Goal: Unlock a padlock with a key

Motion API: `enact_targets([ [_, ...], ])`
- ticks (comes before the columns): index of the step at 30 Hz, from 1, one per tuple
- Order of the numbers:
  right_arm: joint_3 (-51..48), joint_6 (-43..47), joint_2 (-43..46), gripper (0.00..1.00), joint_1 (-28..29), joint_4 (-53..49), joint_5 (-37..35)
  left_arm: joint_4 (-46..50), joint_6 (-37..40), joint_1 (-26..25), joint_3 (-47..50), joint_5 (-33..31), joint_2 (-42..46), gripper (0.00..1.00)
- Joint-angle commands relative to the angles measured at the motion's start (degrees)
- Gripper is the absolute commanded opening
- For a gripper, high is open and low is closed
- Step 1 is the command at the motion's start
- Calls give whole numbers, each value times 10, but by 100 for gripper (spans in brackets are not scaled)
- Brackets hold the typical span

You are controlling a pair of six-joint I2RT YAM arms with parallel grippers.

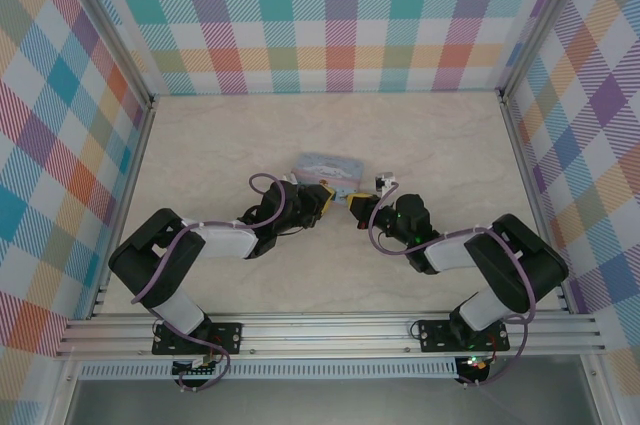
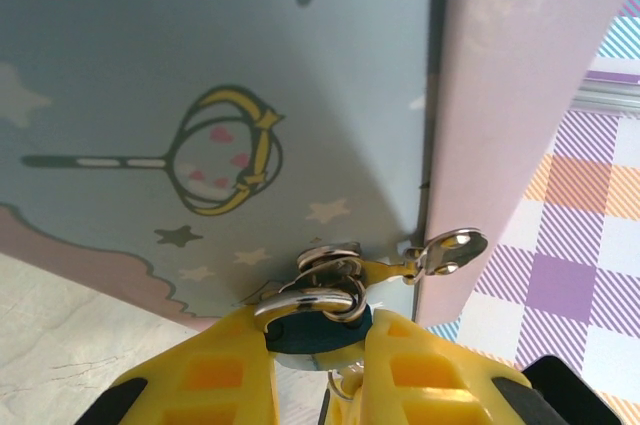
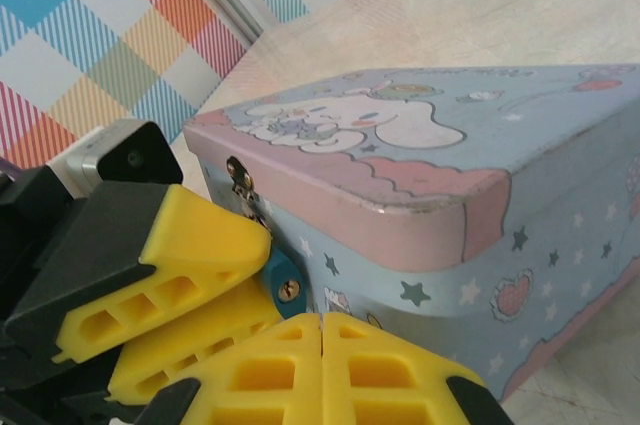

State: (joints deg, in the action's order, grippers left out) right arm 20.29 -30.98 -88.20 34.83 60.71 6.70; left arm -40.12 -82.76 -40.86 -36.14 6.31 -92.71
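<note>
The padlock (image 2: 305, 338) is small and dark bluish, and its silver shackle (image 2: 305, 302) is threaded through the hasp (image 2: 447, 250) of the pale blue cartoon tin (image 2: 130, 55). My left gripper (image 2: 318, 333) is shut on the padlock's body, one yellow finger on each side. In the right wrist view the padlock (image 3: 279, 267) sticks out from the left gripper's fingers (image 3: 185, 235), its brass keyhole (image 3: 288, 290) facing the camera. My right gripper (image 3: 321, 323) sits just below that keyhole with its fingers pressed together. The key is hidden. From above, both grippers (image 1: 322, 200) (image 1: 352, 203) meet at the tin's near edge.
The tin (image 1: 326, 163) lies mid-table on the pale marble surface (image 1: 200, 145). Checked walls (image 1: 330, 15) enclose the back and both sides. A metal rail (image 1: 330, 330) runs along the near edge by the arm bases.
</note>
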Motion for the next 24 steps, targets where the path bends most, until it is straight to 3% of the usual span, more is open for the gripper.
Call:
enact_targets([
  [1, 14, -20, -11, 3, -2, 51, 12, -51, -12, -10, -10, -8, 3, 0],
  [24, 17, -42, -43, 3, -1, 90, 30, -64, -21, -11, -9, -6, -1, 0],
])
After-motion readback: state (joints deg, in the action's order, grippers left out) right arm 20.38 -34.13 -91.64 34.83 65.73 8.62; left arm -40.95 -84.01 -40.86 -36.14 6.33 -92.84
